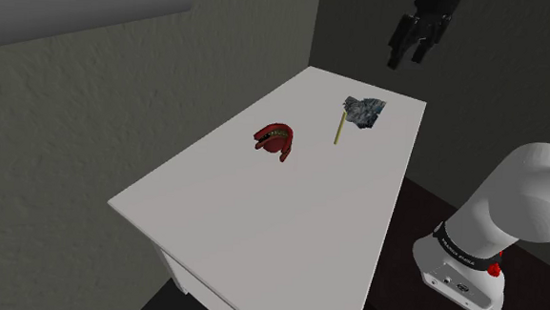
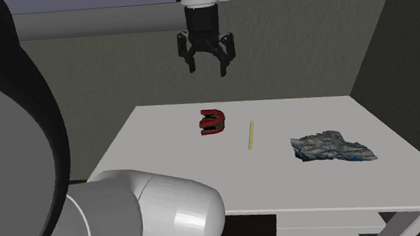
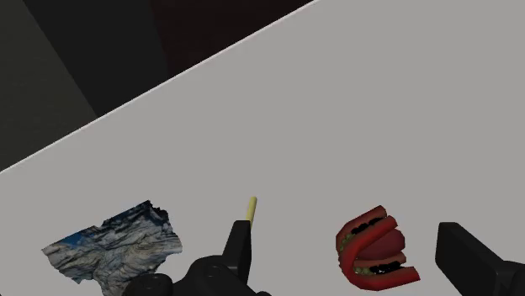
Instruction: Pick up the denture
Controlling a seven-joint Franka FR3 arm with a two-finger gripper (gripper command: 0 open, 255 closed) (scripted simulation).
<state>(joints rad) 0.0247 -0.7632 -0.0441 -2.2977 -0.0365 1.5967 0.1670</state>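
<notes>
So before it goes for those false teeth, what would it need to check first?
1. Fingers apart: ok, they stand open.
2. Gripper empty: ok, nothing is between the fingers.
3. Denture free to take: ok, the red denture lies alone on the white table. The yellow stick lies beside it without touching.
4. Lined up: not ok, the gripper is still off to the robot's side of the denture. In the wrist view the denture only seems to sit between the two fingers.
5. Low enough to close: not ok, the gripper hangs well above the table.
6. Fingers turned to suit the denture's shape: cannot tell.
</notes>
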